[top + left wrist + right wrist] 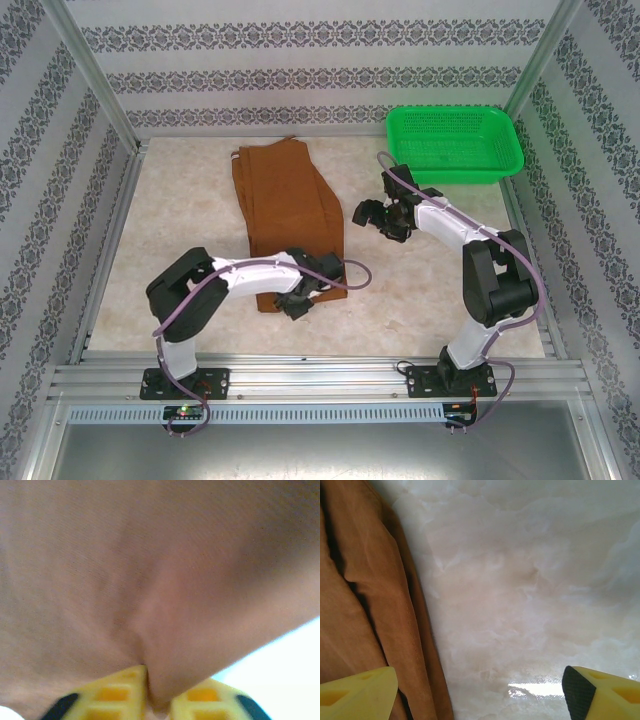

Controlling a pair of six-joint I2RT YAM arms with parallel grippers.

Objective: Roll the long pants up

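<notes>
I see the rust-brown plain cloth long pants lying flat and lengthwise mid-way across the pale marbled table, left of the green plastic mesh basket. My left gripper sits at their near end, its yellow fingers pinched tight on a fold of cloth. My right gripper hovers just beside the pants' right edge, jaws spread wide, holding nothing.

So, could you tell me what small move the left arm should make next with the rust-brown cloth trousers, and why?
Probably lift the pinched cloth slightly and turn it toward the far end to start the roll: the left gripper is shut on a fold at the near end of the rust-brown cloth trousers, which lie flat.
</notes>
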